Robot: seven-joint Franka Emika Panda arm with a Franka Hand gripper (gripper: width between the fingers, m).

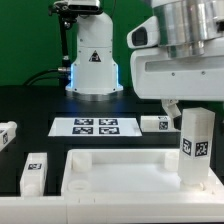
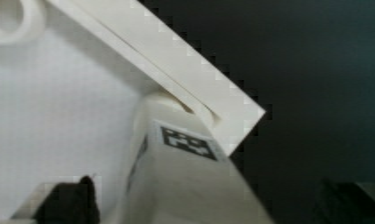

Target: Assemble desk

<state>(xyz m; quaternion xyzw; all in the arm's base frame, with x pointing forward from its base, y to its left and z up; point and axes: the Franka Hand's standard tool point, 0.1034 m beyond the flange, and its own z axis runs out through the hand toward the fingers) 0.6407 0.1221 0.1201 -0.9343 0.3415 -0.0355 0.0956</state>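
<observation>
Tabletop (image 1: 110, 153) is nearest, lying rim-up on the black counter (image 1: 30, 105), probably so its corner sockets can take legs from above. Arm (image 1: 175, 50) hangs over the tabletop's corner on the exterior view's right, wrist pointing straight down. Marker board (image 1: 95, 126) lies flat, far of the tabletop. Upright leg (image 1: 196, 145) stands in that right corner, tag outward, and looks socketed. Loose leg (image 1: 155, 124) sits just right of the board, second leg (image 1: 33, 172) left of the tabletop, third leg (image 1: 5, 135) at the left edge, all apart, easy to pick. Fingers (image 2: 68, 200) are spread open either side of the upright leg, with gaps showing, gripping nothing.
</observation>
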